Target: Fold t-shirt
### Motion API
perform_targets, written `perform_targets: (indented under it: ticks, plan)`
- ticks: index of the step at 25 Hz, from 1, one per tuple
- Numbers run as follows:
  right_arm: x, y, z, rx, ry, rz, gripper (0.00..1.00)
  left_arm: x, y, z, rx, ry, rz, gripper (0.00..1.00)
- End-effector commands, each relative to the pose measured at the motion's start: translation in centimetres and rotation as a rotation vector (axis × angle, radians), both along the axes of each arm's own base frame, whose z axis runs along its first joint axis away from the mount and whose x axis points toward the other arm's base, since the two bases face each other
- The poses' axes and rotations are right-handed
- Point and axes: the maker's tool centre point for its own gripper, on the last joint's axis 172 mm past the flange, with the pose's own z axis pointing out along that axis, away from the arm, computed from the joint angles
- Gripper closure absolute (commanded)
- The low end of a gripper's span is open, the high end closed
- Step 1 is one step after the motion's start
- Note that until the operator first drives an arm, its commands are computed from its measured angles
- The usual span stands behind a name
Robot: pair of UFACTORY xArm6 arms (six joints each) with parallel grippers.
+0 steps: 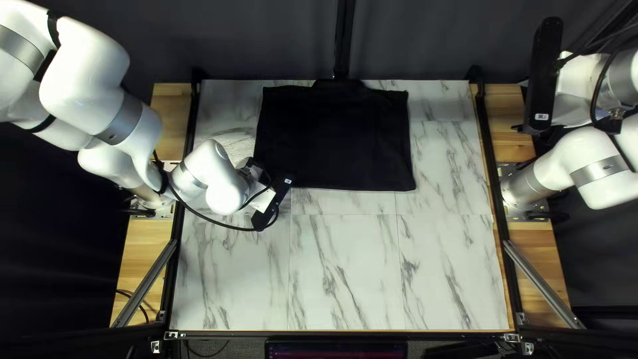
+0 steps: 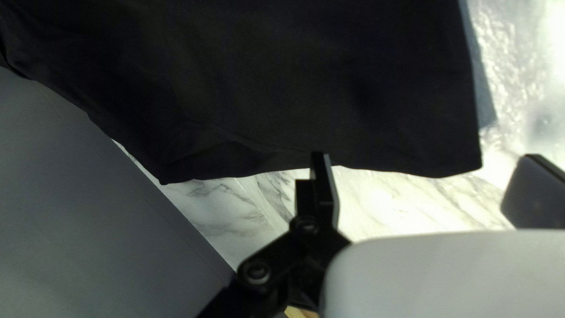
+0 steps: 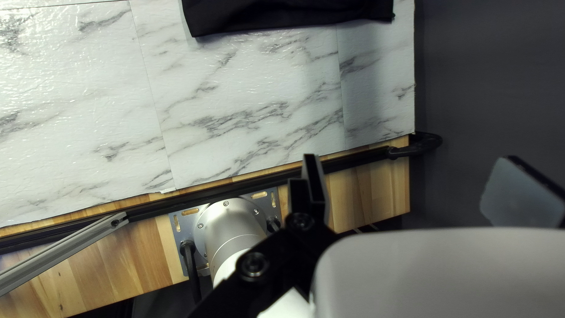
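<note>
Small white labels [image 1: 541, 117] sat on the black housings of both grippers, their print too small to read. A screen [image 1: 335, 350] stood at the bottom edge of the top left view. Dark curtain [image 1: 425, 40] hung behind the marble-patterned table [image 1: 345, 266], with black rails [image 1: 490, 173] and wooden boards [image 1: 143, 242] along its sides. A black cable [image 1: 219, 224] looped beneath the left wrist.

The black t-shirt [image 1: 335, 136] lay spread at upper centre, collar toward the far edge. My left arm [image 1: 219, 176] reached in from the left, its gripper [image 1: 272, 203] hiding the shirt's lower left corner. That gripper's fingers [image 2: 325, 185] were spread wide; whether one touched the cloth, I couldn't tell. My right arm [image 1: 598, 169] was bent at the right, its gripper [image 1: 543, 76] at upper right, off the table, fingers [image 3: 316, 182] parted too.
</note>
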Motion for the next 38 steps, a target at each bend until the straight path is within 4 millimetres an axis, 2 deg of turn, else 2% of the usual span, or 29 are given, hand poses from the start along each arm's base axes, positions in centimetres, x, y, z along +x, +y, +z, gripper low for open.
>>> perform_targets:
  ticks: [1,2,3,4,7,8,9,10,12,13,17,25,34,36,37,38]
  plan:
    - [0.0,0.0,0.0,0.0,0.0,0.0,0.0,-0.2,0.0,0.0,-0.002,0.005,0.004,0.5]
    - [0.0,0.0,0.0,0.0,0.0,0.0,0.0,-0.3,0.1,-0.1,-0.003,0.007,0.007,0.63]
    - [0.0,0.0,0.0,0.0,0.0,0.0,0.0,-0.3,0.2,-0.1,-0.003,0.008,0.008,0.86]
    - [0.0,0.0,0.0,0.0,0.0,0.0,0.0,-0.3,0.2,-0.2,-0.003,0.01,0.009,0.93]
    - [0.0,0.0,0.0,0.0,0.0,0.0,0.0,-0.2,0.3,-0.3,-0.007,0.017,0.011,0.92]
    - [0.0,0.0,0.0,0.0,0.0,0.0,0.0,-0.2,0.3,-0.4,-0.009,0.019,0.011,0.9]
    - [0.0,0.0,0.0,0.0,0.0,0.0,0.0,-0.2,0.3,-0.4,-0.01,0.021,0.011,0.77]
    - [0.0,0.0,0.0,0.0,0.0,0.0,0.0,-0.2,0.2,-0.3,-0.011,0.022,0.01,0.72]
    - [0.0,0.0,0.0,0.0,0.0,0.0,0.0,-0.3,-0.2,0.3,-0.013,0.023,0.005,0.33]
    - [0.0,0.0,0.0,0.0,0.0,0.0,0.0,-0.3,-0.3,0.6,-0.014,0.023,0.003,0.0]
    - [0.0,0.0,0.0,0.0,0.0,0.0,0.0,-0.4,-0.8,1.2,-0.018,0.022,-0.002,0.0]
    - [0.0,0.0,0.0,0.0,0.0,0.0,0.0,0.1,-1.4,1.0,-0.023,0.017,-0.001,0.0]
    - [0.0,0.0,0.0,0.0,0.0,0.0,0.0,1.2,-0.3,-0.1,-0.019,0.029,0.036,0.0]
    - [0.0,0.0,0.0,0.0,0.0,0.0,0.0,1.1,-0.2,-0.4,-0.02,0.035,0.043,0.11]
    - [0.0,0.0,0.0,0.0,0.0,0.0,0.0,1.0,-0.2,-0.4,-0.02,0.036,0.045,0.25]
    - [0.0,0.0,0.0,0.0,0.0,0.0,0.0,1.0,-0.1,-0.5,-0.021,0.04,0.048,0.51]
